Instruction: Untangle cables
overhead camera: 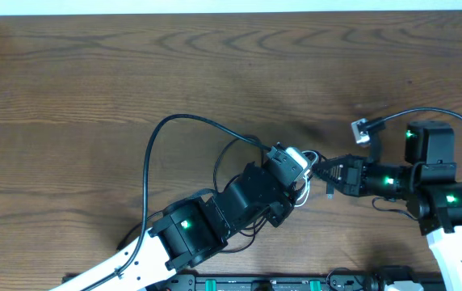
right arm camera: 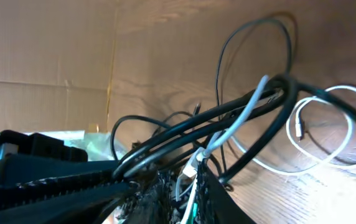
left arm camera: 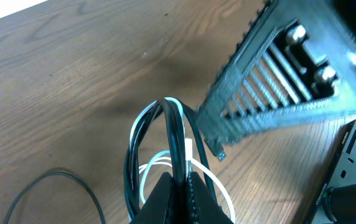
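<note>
Cables (left arm camera: 177, 127) bunch on table (overhead camera: 215, 65), well apart from far edge.

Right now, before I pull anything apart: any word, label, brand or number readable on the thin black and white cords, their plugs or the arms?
No text is readable in any view.
Thin black and white cords: no print visible.
Small pale connector in the overhead view: too small to read.
Black robot arms: only green lights, no lettering.
</note>
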Controlling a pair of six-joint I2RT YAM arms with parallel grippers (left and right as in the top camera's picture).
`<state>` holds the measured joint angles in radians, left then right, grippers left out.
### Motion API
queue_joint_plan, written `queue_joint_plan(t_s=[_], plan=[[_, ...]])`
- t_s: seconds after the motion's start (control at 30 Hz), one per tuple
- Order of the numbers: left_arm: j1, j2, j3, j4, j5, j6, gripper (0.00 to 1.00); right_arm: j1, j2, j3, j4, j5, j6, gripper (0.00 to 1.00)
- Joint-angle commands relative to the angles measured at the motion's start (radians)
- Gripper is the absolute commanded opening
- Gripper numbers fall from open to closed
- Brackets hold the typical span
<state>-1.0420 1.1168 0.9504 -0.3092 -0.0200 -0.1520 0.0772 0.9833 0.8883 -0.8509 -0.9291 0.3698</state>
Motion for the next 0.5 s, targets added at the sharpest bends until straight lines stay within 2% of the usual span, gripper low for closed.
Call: queue_joint_plan(t_s=[0.0, 0.3, 0.47], plan=[[0.0, -0.005, 0.01, 0.008, 0.013, 0.017, 0.07, 0.045, 0.008, -0.006, 0.017, 0.05, 0.075, 0.15], [0.0, -0.005, 0.01, 0.007, 0.013, 0.017, 0.07, 0.154, 0.018, -0.006, 0.084, 0.268, 0.235, 0.3], [0.0, -0.006, 0.01, 0.008, 0.013, 0.017, 0.07, 0.18, 0.019, -0.006, 0.128, 0.319, 0.311, 0.33]])
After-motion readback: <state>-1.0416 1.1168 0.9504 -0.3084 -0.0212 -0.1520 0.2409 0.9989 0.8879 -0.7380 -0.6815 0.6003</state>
